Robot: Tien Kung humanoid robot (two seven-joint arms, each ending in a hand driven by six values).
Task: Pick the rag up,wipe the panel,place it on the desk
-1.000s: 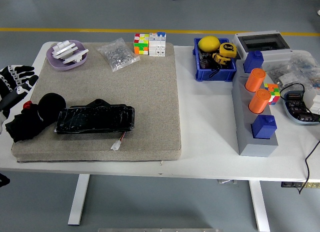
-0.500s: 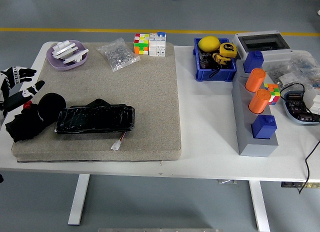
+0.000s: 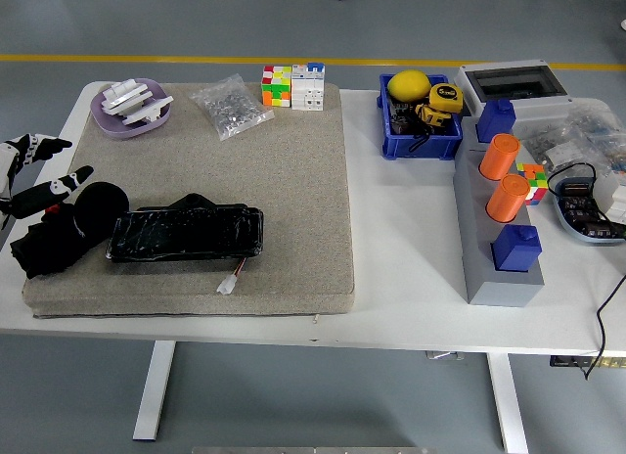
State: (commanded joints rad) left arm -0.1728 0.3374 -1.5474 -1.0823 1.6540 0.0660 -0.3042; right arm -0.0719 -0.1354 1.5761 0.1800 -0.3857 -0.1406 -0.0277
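A black rag lies crumpled on the left part of the grey mat, touching the left end of the black panel. The panel lies flat along the mat's front, with a small white connector on a wire at its front edge. My left hand enters at the picture's left edge, just above and left of the rag. Its black-and-white fingers are spread and hold nothing. The right arm is out of view.
A purple dish with white parts, a bag of screws and cube puzzles stand at the mat's back. Right of the mat are a blue bin, a grey stand with orange cylinders, and cables.
My left hand has lowered slightly, its fingers spreading flatter beside the rag. The rag and panel have not moved.
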